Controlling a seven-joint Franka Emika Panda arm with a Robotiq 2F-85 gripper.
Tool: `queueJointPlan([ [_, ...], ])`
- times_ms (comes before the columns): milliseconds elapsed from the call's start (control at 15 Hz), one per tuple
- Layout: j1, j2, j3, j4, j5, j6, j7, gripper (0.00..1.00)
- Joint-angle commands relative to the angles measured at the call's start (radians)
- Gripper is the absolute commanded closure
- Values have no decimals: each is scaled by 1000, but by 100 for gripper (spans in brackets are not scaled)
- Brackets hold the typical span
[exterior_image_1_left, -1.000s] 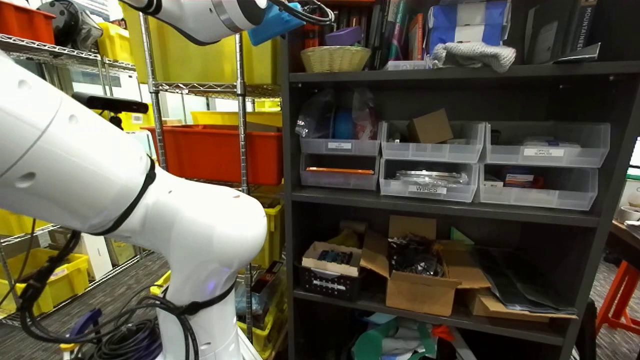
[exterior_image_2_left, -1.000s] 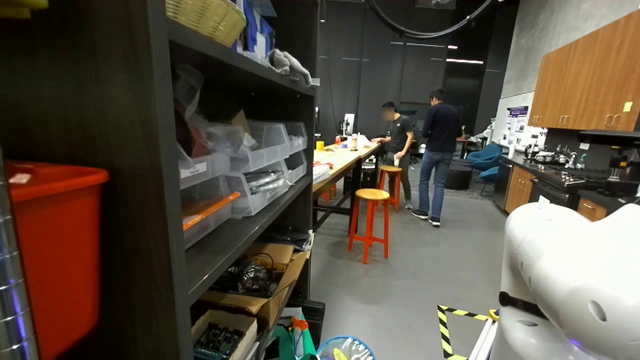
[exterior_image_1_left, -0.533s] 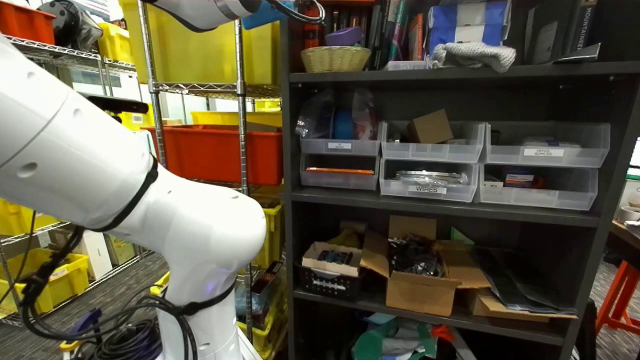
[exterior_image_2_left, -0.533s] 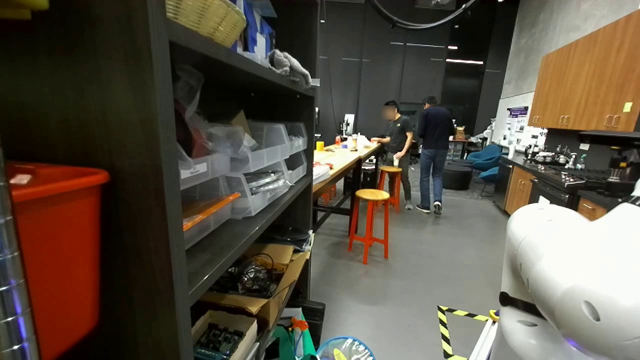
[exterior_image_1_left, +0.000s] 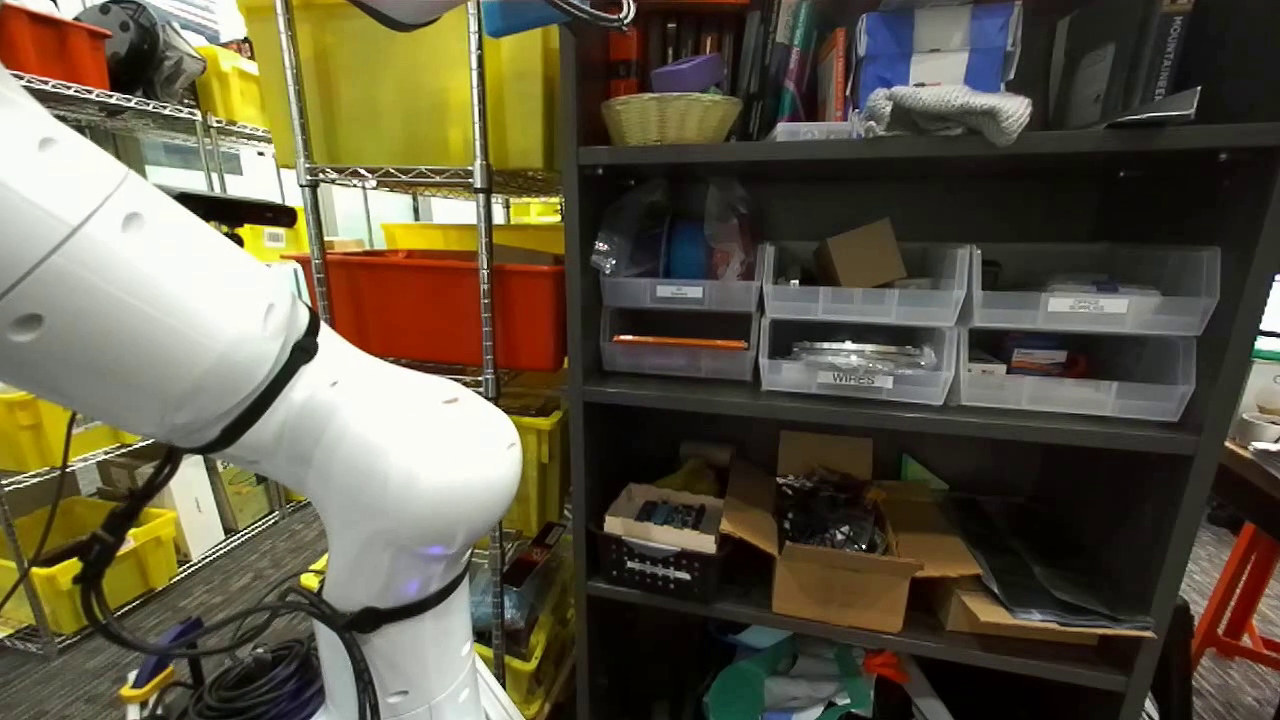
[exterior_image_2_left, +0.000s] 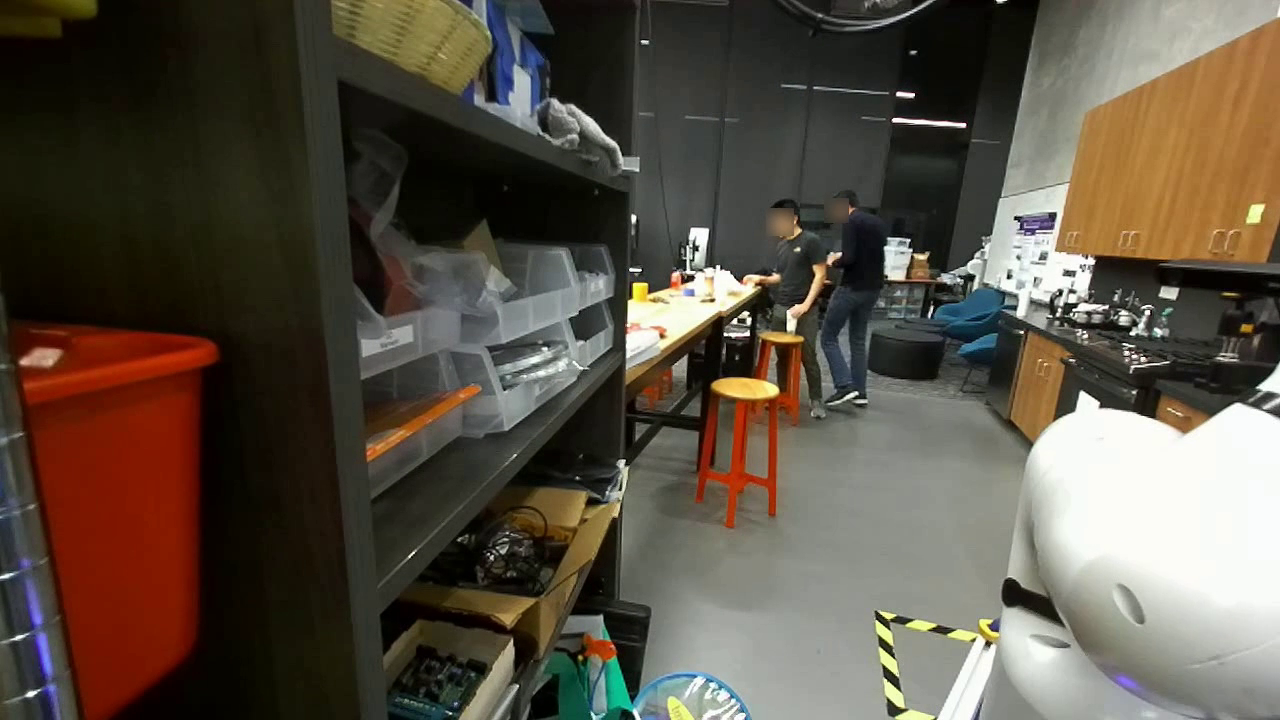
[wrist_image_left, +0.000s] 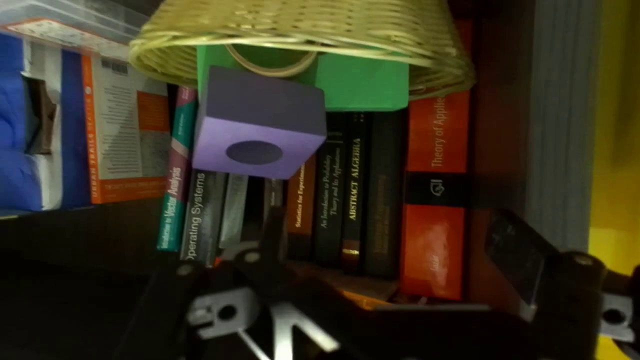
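"Wrist view first, pls; what's the gripper (wrist_image_left: 387, 220) doing?"

"Jaws spread wide apart, nothing btwn them; I see no contact w/ anything; nearest thing ahead is the purple block (wrist_image_left: 260, 120), holed face toward my cam; pic's upside down, so the wicker basket (wrist_image_left: 300, 20) looks inverted."

"Where's the block exactly?"

"In the basket, poking up past its rim, w/ a green block (wrist_image_left: 365, 82) and a tan ring (wrist_image_left: 272, 71) (tape roll, prob.) next to it; books (wrist_image_left: 355, 200) stand behind; in an exterior view it's on the top shelf (exterior_image_1_left: 760, 153), same purple over the rim."

"Anything diff. in the last sec?"

"Yep; in an exterior view the blue cover (exterior_image_1_left: 518, 16) on the arm (exterior_image_1_left: 400, 430) showed lower, more of it visible; now just its bottom part hangs in frame; the cable loop (exterior_image_2_left: 865, 24) slid up too; so my far end's climbed; basket and block haven't budged."

"Meaning what for the work?"

"My read: I'm repositioning empty-handed, not carrying; block sits ungripped in its basket; w/ the gripper out of both exterior views, I've only the wrist cam to judge alignment by; it's dim and a bit blurred, so depth to the block I can't tell."
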Motion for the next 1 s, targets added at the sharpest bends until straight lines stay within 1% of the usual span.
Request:
queueJointPlan([
  [0,-69,21,28,74,-2,-117,50,0],
  [133,-105,27,42,92,-14,-144,72,0],
  [467,-193,70,73,140,-42,-154,114,0],
  [600,-216,97,79,165,-49,-170,127,0],
  [733,-229,128,82,193,-54,-194,139,0],
  [933,-213,173,74,237,-47,-242,137,0],
])
